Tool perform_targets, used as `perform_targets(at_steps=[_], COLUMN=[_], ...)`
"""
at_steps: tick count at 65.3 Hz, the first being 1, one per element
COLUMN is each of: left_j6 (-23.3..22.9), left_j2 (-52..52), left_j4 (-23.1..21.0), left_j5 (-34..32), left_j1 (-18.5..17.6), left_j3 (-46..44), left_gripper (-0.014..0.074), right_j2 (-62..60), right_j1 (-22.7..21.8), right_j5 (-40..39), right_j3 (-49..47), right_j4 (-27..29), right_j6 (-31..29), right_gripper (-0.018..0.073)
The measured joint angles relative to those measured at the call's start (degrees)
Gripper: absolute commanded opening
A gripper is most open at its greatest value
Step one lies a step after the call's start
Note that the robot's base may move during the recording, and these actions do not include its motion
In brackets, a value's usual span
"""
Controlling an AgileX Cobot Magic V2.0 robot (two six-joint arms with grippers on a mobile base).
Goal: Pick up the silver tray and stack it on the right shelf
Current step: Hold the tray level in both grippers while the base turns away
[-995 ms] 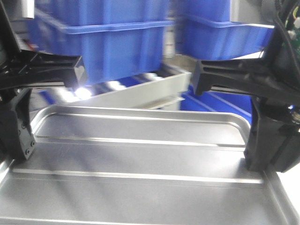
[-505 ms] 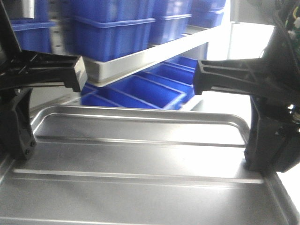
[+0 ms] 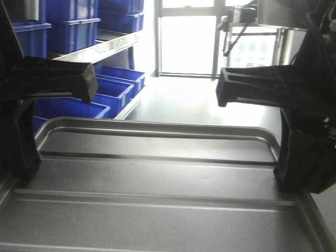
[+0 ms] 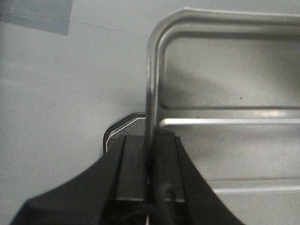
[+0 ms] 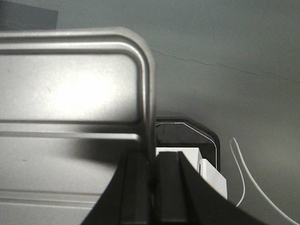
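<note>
The silver tray (image 3: 157, 184) fills the lower front view, level, its two raised ribs running across the floor. My left gripper (image 3: 23, 163) is shut on its left rim. In the left wrist view, both fingers of the left gripper (image 4: 151, 140) pinch the tray (image 4: 225, 70) edge. My right gripper (image 3: 289, 178) is shut on the right rim. The right wrist view shows the right gripper (image 5: 152, 157) clamping the tray (image 5: 61, 84) wall. The tray hangs above the floor. The right shelf is out of view.
A steel rack with blue bins (image 3: 79, 21) stands at the left, and more blue bins (image 3: 105, 89) sit on its lower level. A bright glass doorway (image 3: 189, 37) lies straight ahead. Grey floor (image 4: 56, 84) lies below. A white cable (image 5: 239, 173) lies on it.
The background has swept leftward: the blue bins that filled the view now sit at the far left, and a bright doorway has appeared. The tray stays clamped in both grippers.
</note>
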Motion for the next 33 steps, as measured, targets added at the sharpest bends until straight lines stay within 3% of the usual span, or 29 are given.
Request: perform_targets(at_steps=[33], left_j6=[0.0], left_j2=[0.0], left_j4=[0.0], left_j5=[0.0], left_j1=[0.0], left_j3=[0.0], left_gripper=[-0.01], right_j2=[0.0], right_j1=[0.0], right_j5=[0.0], right_j3=[0.0], right_j4=[0.0], right_j6=[0.0], right_gripper=[0.006])
